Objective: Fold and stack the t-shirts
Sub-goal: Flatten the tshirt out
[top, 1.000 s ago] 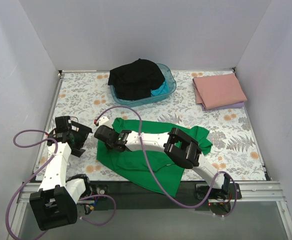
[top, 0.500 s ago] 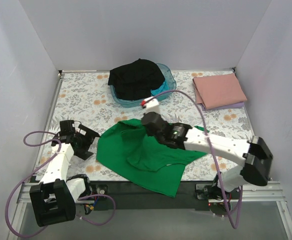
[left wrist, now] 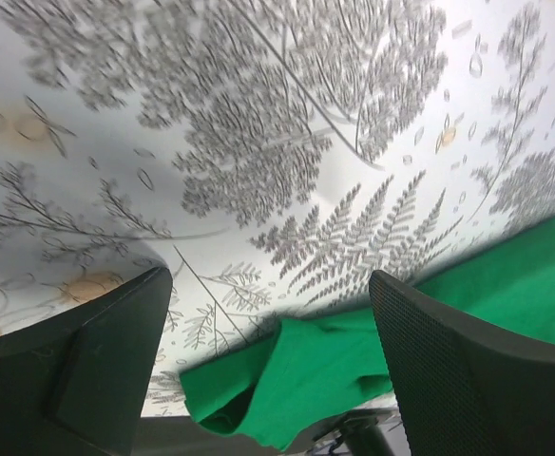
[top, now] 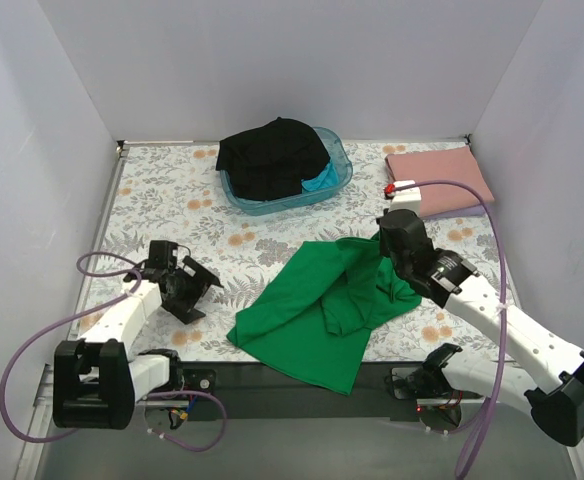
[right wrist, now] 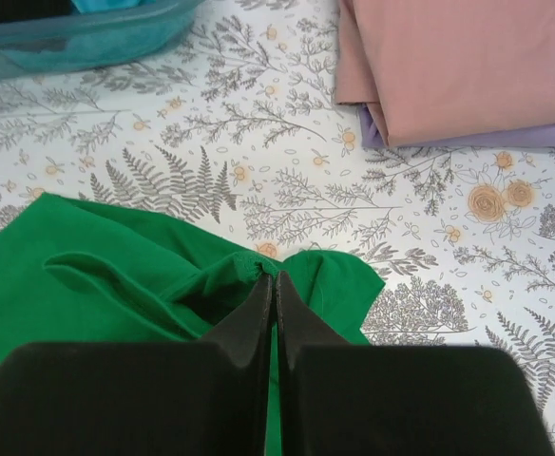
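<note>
— From above, where's the bright green soft fabric t-shirt [top: 322, 310]?
— Crumpled by the table's near edge, right of middle; the right gripper [top: 382, 262] meets its far side
— Left wrist?
— The left gripper [left wrist: 270, 278] is spread wide, empty, over the floral-patterned table cover [left wrist: 258, 142]
— Right wrist?
— Clenched on a green fold

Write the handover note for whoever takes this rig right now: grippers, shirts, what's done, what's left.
Left gripper: open, empty, over the table cover beside the green t-shirt's left edge.
Right gripper: shut on the green t-shirt's far edge.
Green t-shirt: rumpled and unfolded, near centre.
Done: pink t-shirt folded on a lilac one, far right corner.
Left: fold and stack the green; the black t-shirt and turquoise one lie heaped in the blue tub.
</note>
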You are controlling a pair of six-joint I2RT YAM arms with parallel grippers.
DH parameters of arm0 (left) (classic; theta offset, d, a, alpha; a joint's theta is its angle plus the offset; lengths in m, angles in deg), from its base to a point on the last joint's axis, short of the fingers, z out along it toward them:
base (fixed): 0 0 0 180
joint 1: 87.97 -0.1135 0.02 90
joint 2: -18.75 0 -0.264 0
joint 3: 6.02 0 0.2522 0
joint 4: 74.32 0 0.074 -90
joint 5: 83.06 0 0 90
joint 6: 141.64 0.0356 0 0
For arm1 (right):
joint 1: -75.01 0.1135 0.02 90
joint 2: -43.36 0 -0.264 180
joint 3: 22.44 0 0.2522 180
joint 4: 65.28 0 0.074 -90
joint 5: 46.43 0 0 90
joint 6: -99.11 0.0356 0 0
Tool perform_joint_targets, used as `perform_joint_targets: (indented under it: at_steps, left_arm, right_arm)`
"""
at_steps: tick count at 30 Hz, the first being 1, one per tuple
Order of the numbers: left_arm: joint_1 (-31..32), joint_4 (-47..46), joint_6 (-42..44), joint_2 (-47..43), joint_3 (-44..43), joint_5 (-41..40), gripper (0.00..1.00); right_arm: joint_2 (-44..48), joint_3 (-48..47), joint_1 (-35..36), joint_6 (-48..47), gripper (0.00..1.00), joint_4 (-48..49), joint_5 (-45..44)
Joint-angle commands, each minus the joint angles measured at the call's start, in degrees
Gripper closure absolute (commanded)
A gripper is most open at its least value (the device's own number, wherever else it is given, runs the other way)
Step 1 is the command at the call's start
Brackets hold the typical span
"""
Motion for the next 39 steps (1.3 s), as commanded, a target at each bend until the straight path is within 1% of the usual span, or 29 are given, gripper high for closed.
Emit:
perform_joint_targets:
  at_steps: [1,6,9,10,13,15,16,18,19,21,23,28,32,33,36,38,39]
  left_arm:
    - [3.41,0.86,-1.53,-4.24,1.98,0.34,0.16]
    - [7.8,2.97,-3.11,-11.37,4.26,4.02,0.15]
    - [13.25,4.55,-5.48,-14.53,4.79,3.68,0.14]
    - [16.57,4.9,-6.28,-14.98,4.8,3.07,0.14]
    - [22.03,6.65,-8.47,-13.93,3.31,-1.14,0.15]
    - [24.5,6.58,-8.74,-11.31,2.17,-1.5,0.19]
    - [27.3,7.79,-10.05,-10.33,0.59,-3.6,0.24]
    - [30.04,9.73,-11.29,-8.31,-1.35,-6.76,0.27]
    - [32.14,12.61,-12.86,-7.78,-2.4,-8.96,0.27]
    - [33.56,14.83,-13.75,-7.07,-5.13,-13.26,0.27]
    - [34.62,16.59,-14.54,-6.98,-6.97,-15.3,0.27]
    - [36.81,16.69,-14.9,-5.85,-9.09,-15.83,0.27]
    - [38.49,18.61,-13.84,-0.06,-11.46,-17.59,0.27]
    - [38.92,18.27,-13.32,0.66,-11.55,-17.42,0.27]
    - [39.81,13.44,-12.87,2.24,-9.01,-13.99,0.28]
    - [40.07,11.5,-13.22,2.77,-7.78,-12.94,0.35]
    - [40.25,10.28,-13.4,2.86,-7.25,-12.32,0.4]
  right_arm:
    - [-1.47,1.06,-1.15,-3.03,0.99,2.11,2.09]
    - [-3.84,1.5,-2.47,-2.42,0.99,2.55,1.74]
    - [-4.81,1.68,-3.44,-2.15,0.99,2.55,2.18]
    - [-5.08,1.85,-3.88,-2.07,0.99,2.55,2.44]
    - [-5.17,2.55,-4.67,-1.63,0.99,2.73,3.41]
    - [-5.17,2.91,-5.02,-1.45,0.99,2.82,3.93]
    - [-5.34,3.08,-5.28,-1.45,0.99,2.9,4.2]
    - [-5.34,3.61,-5.64,-1.54,0.99,2.9,4.81]
    - [-5.34,3.79,-5.9,-1.54,0.99,2.9,4.99]
    - [-5.34,4.4,-6.16,-1.45,0.99,2.9,5.25]
    - [-5.34,4.93,-6.51,-1.36,0.99,2.9,5.52]
    - [-5.17,5.98,-7.13,-1.45,0.99,2.99,5.96]
    - [-4.29,6.69,-8.1,-1.54,0.99,2.82,6.22]
    - [-4.11,6.86,-8.27,-1.54,0.99,2.9,6.48]
    - [-3.32,7.48,-9.24,-1.54,0.99,2.9,6.75]
    - [-3.23,7.65,-9.77,-1.71,0.99,2.9,7.36]
    - [-3.15,7.74,-9.94,-1.71,0.99,2.9,7.54]
